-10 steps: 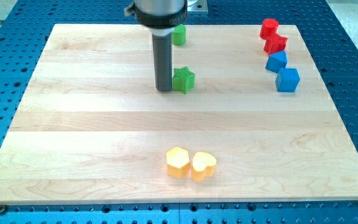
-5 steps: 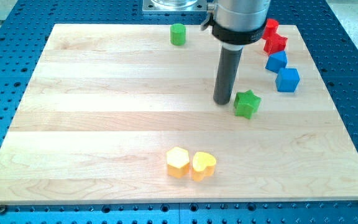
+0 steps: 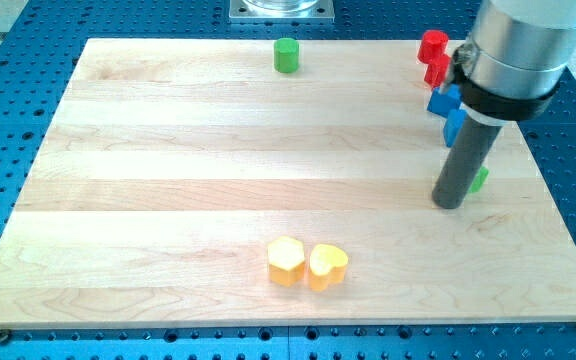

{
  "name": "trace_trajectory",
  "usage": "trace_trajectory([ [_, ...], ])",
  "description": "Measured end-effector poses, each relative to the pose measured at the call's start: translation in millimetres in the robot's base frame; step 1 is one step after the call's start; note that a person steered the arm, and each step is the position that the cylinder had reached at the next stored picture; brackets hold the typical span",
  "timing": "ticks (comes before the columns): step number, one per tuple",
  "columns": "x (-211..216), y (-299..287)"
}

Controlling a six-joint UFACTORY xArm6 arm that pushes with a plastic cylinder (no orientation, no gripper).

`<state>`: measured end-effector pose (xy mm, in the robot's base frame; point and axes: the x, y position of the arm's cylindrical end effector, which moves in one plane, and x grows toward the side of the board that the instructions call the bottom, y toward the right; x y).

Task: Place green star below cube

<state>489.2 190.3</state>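
Observation:
The green star [image 3: 480, 180] lies at the board's right, mostly hidden behind my rod; only a sliver shows at the rod's right. My tip [image 3: 449, 203] rests on the board right beside the star, on its left. The blue cube [image 3: 453, 121] is just above, largely covered by the rod and arm. Another blue block [image 3: 441, 99] sits above it, also partly hidden.
Two red blocks [image 3: 433, 46] stand at the top right, partly behind the arm. A green cylinder [image 3: 286, 55] is at top centre. A yellow hexagon block [image 3: 286, 261] and a yellow heart block [image 3: 328, 266] sit side by side near the bottom centre.
My tip has swept from the board's upper middle to the right and down, pushing the green star along. The star now sits below the blue cube, behind the rod.

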Motion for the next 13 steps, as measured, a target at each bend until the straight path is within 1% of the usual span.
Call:
trace_trajectory([
  [2, -14, 24],
  [3, -7, 25],
  [4, 9, 56],
  [5, -11, 87],
  [8, -31, 86],
  [11, -30, 47],
  [12, -4, 37],
  [13, 43, 9],
])
